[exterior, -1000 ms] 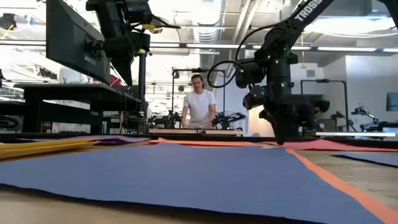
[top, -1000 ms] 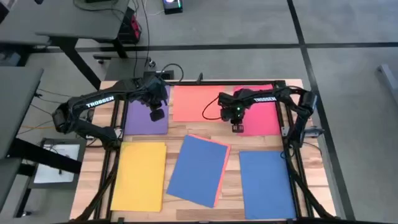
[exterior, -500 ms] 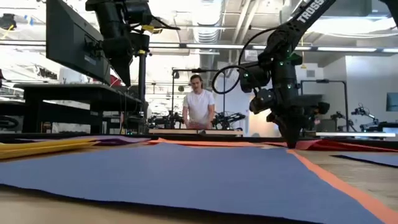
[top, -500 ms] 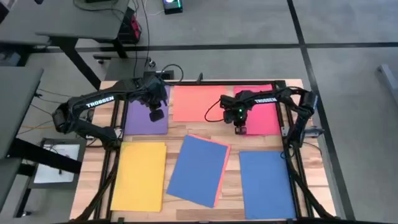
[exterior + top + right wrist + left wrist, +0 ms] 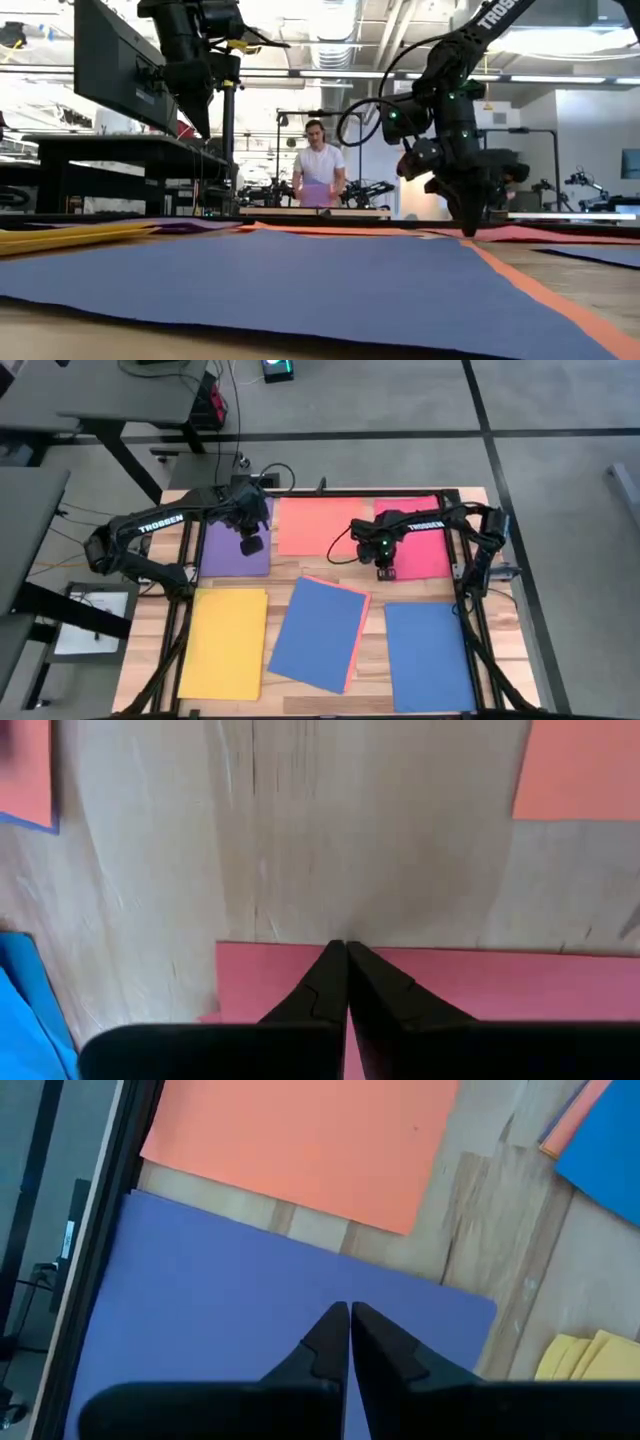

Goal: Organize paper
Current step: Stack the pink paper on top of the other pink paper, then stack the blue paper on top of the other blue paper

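Note:
Several sheets of paper lie flat on the wooden table: purple point(image 5: 228, 550), salmon-orange point(image 5: 310, 525) and pink-red point(image 5: 432, 545) in the far row, yellow point(image 5: 225, 642), blue on an orange sheet point(image 5: 320, 632) and another blue point(image 5: 428, 657) in the near row. My right gripper point(image 5: 385, 571) is shut, its tips down at the pink-red sheet's near edge, close to its left corner. My left gripper point(image 5: 252, 546) hangs shut high over the purple sheet point(image 5: 230, 1310), touching nothing. My right gripper sets its shut fingertips point(image 5: 330, 965) on the pink-red sheet's near edge point(image 5: 410, 954), a little in from the near left corner point(image 5: 222, 950). The fingers come from above, slanting down point(image 5: 470, 228). The sheet lies flat on the table.
Bare wood shows between the sheets point(image 5: 370, 840). Black frame rails run along the table's left side point(image 5: 180, 610) and right side point(image 5: 470, 610). A person point(image 5: 320, 170) stands at a bench in the room beyond the far edge.
My right gripper has gone down and slightly toward the table's near edge, coming to stand with shut tips on the pink-red sheet's near edge. The sheets have stayed where they were.

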